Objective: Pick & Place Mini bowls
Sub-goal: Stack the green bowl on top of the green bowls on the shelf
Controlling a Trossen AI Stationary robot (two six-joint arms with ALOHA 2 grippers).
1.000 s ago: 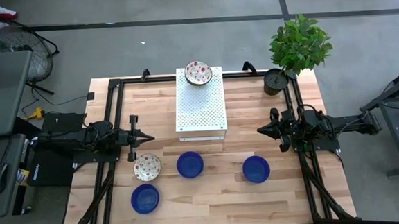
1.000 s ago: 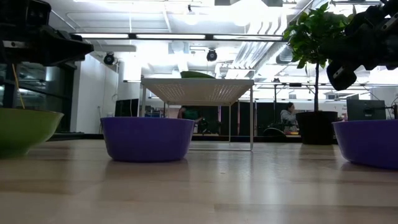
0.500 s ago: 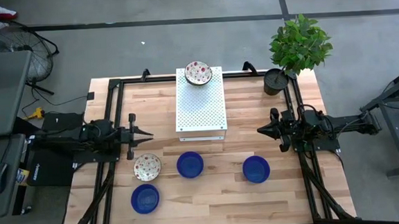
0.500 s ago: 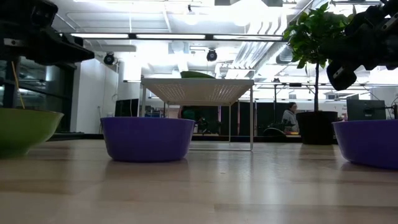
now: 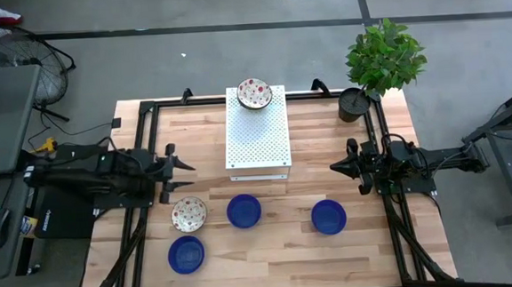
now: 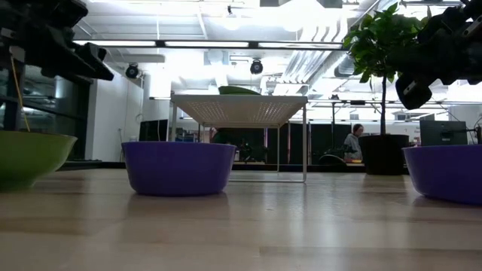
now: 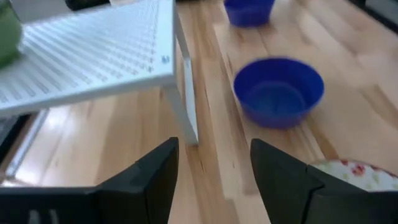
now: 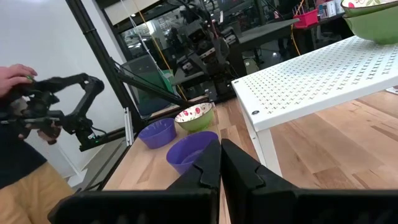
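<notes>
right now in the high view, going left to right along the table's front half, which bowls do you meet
glossy blue bowl nearest the front edge → white floral-speckled bowl → blue bowl in the middle → blue bowl farthest right

Robotics lab or workshop: grey concrete floor (image 5: pixel 230 7) with taped lines, wooden worktop (image 5: pixel 271 249) in black frame, floor fan (image 5: pixel 19 51) upper left, exposed ceiling ducts (image 6: pixel 316 60), strip lights.

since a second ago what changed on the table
The left gripper opened its fingers and its arm shifted only slightly, holding nothing. The right gripper stayed shut in place. All five bowls and the white rack kept their spots.
</notes>
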